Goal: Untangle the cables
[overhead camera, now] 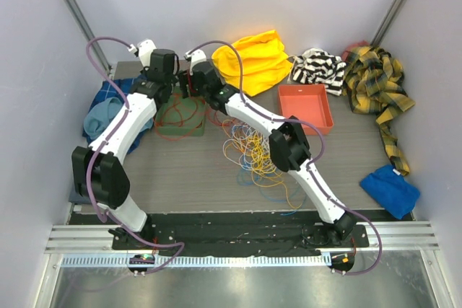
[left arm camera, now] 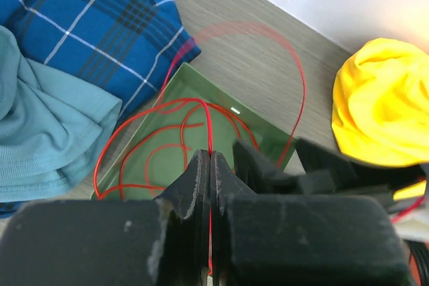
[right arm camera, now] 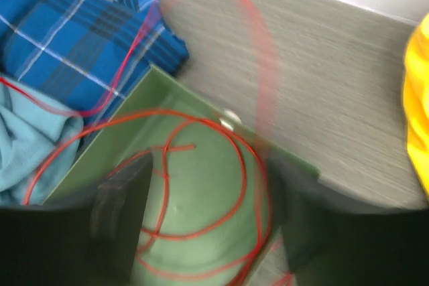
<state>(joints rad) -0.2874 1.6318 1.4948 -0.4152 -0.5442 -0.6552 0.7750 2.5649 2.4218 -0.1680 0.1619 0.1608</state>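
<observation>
Jaws: left gripper pinching red cable, right gripper spread wide.
Its loops lie in tray directly under right gripper, running ahead of the left.

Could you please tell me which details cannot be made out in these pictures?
- Right wrist view: the red cable has its upper loop blurred by motion.
- Left wrist view: the left gripper hides that cable past its pinch.
- Top view: the right arm covers part of the cable tangle.
</observation>
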